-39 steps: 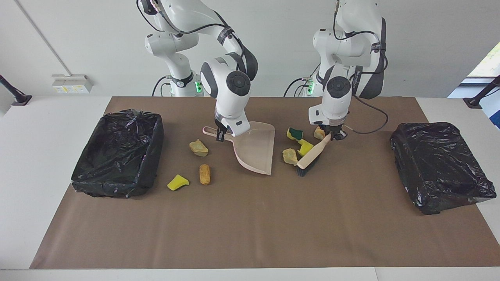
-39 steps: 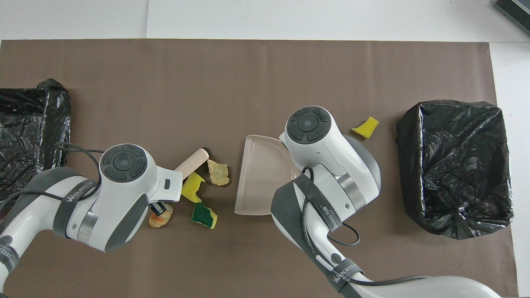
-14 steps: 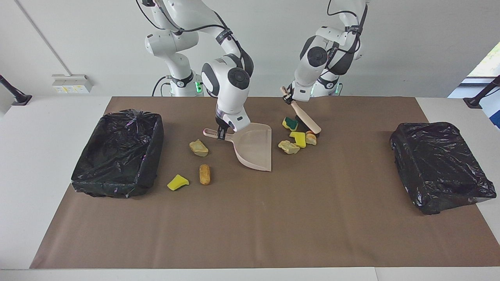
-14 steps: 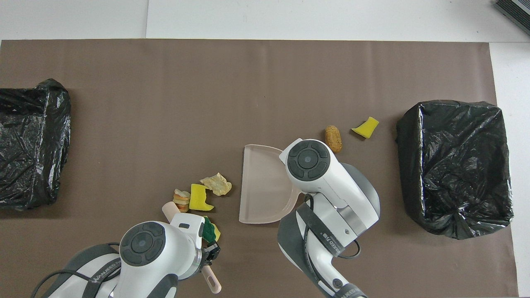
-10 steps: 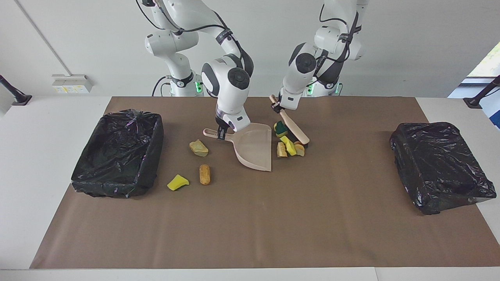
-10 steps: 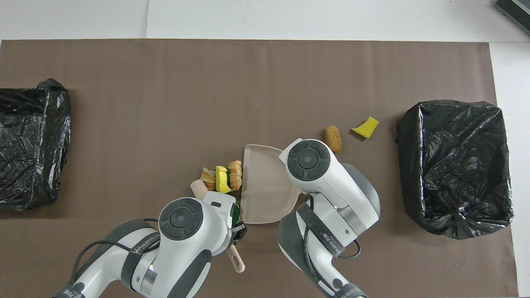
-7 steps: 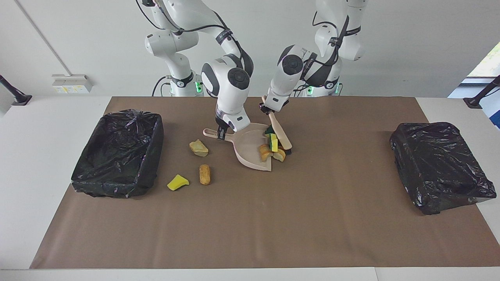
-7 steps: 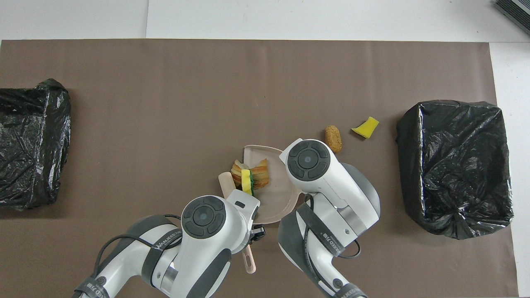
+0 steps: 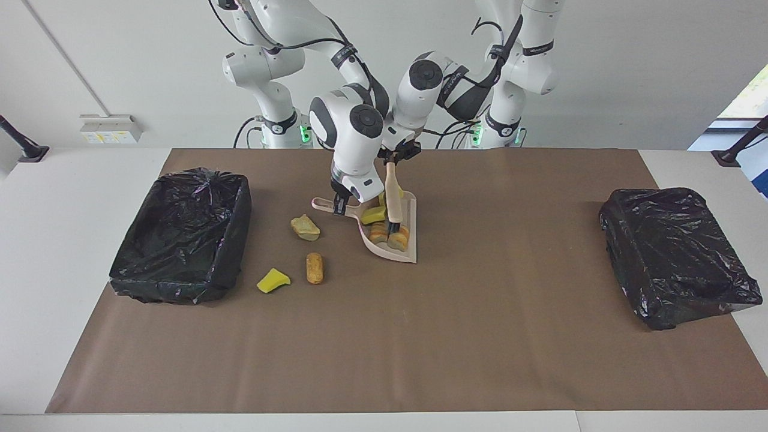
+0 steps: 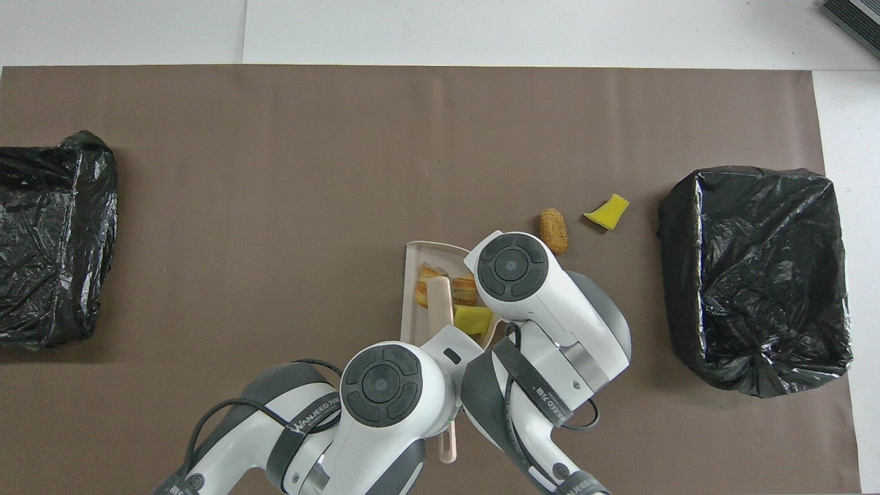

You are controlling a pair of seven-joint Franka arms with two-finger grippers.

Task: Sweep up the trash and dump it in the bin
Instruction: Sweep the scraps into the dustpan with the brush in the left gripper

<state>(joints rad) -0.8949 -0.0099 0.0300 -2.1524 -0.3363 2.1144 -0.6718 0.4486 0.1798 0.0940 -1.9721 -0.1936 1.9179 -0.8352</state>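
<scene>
Our right pincer [image 9: 340,207] grips the handle of the pale pink dustpan [image 9: 408,249] lying on the counter [image 9: 384,336]. Our left pincer [image 9: 397,157] is clamped on the brush [image 9: 393,198], whose bristles stand in the pan among swept scraps [image 9: 390,235]. A tan lump [image 9: 305,227], a brown roll [image 9: 314,267] and a yellow sponge piece [image 9: 273,280] lie between the pan and the black-lined bin [image 9: 180,237].

A white tabletop [image 9: 72,198] carries a wide brown mat [image 9: 384,336]. A plain pale wall [image 9: 630,72] rises at the robots' end, with a small white socket box [image 9: 110,128] mounted low. Daylight enters through a window [image 9: 750,99] at the left arm's end.
</scene>
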